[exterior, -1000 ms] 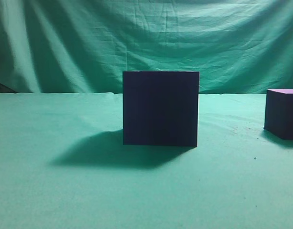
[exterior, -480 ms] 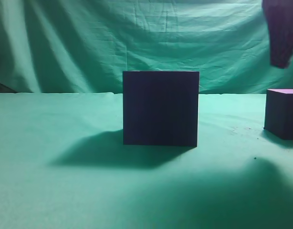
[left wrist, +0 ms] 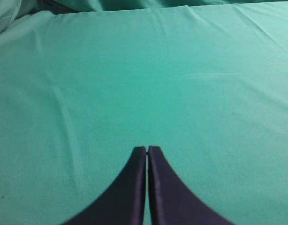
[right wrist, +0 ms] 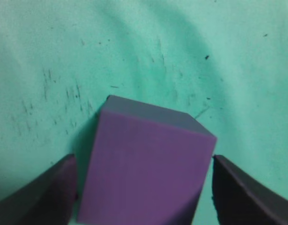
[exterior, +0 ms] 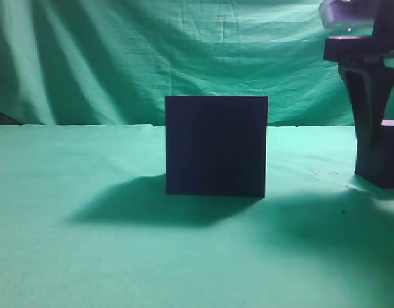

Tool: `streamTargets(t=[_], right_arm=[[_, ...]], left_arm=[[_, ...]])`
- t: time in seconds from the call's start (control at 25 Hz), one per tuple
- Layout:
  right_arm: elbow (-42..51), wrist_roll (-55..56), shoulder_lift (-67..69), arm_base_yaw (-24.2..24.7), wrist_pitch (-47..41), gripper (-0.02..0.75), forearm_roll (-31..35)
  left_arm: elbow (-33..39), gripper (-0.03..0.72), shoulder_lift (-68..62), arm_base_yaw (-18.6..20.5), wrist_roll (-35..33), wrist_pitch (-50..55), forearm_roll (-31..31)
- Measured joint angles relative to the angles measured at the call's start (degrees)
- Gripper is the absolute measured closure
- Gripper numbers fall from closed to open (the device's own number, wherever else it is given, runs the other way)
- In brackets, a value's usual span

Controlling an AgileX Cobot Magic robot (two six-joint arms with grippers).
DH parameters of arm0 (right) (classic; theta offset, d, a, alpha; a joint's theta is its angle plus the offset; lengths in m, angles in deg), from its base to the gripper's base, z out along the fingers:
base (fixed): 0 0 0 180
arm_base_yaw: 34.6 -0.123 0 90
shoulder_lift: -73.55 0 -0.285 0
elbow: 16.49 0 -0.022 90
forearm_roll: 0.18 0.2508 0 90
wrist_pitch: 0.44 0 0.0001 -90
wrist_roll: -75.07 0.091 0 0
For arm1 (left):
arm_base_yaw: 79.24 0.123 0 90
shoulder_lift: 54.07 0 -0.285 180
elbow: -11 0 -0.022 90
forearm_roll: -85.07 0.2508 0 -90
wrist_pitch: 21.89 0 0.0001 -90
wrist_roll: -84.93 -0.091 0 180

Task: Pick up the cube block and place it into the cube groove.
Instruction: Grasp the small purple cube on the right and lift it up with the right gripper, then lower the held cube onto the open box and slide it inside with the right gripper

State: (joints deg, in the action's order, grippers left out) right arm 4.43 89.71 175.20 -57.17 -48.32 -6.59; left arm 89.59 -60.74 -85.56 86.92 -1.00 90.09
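The cube block, purple, sits on the green-covered bench at the far right of the exterior view, well apart from the large dark box standing mid-bench, which is presumably the piece with the cube groove, though no opening shows from here. The block looks like light foam or painted wood with matte, flat faces: probably stiff enough, not slippery or fragile, best pinched across two opposite side faces. The right pincer hangs nose-down directly over it, released, with a finger on either flank and a sliver of gap on each side. The left pincer hovers over bare cloth, clenched on nothing.
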Motion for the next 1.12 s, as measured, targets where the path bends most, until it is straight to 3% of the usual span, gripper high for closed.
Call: streamTargets(t=[0.04,0.12,0.2,0.28,0.36,0.6,0.88,1.12], right_arm=[[0.0,0.1,0.5,0.0,0.5,0.204,0.0],[0.0,0.4,1.5,0.0,1.0,0.211,0.0],[-0.1,1.3,1.9,0.0,1.2,0.272,0.0],[-0.2,1.8,1.9,0.0,1.1,0.264,0.0],[-1.5,2.1,1.9,0.0,-0.8,0.323,0.0],[-11.5,1.8,1.9,-0.9,-11.6,0.314,-0.1],[-22.1,6.1,-2.1,-11.8,-18.8,0.314,-0.5],[-23.1,16.0,-2.2,-20.6,-19.4,0.314,1.3]], left_arm=[[0.0,0.688,0.0,0.0,0.0,0.0,0.0],[0.0,0.688,0.0,0.0,0.0,0.0,0.0],[0.0,0.688,0.0,0.0,0.0,0.0,0.0],[0.0,0.688,0.0,0.0,0.0,0.0,0.0],[0.0,0.688,0.0,0.0,0.0,0.0,0.0],[0.0,0.688,0.0,0.0,0.0,0.0,0.0],[0.0,0.688,0.0,0.0,0.0,0.0,0.0],[0.0,0.688,0.0,0.0,0.0,0.0,0.0]])
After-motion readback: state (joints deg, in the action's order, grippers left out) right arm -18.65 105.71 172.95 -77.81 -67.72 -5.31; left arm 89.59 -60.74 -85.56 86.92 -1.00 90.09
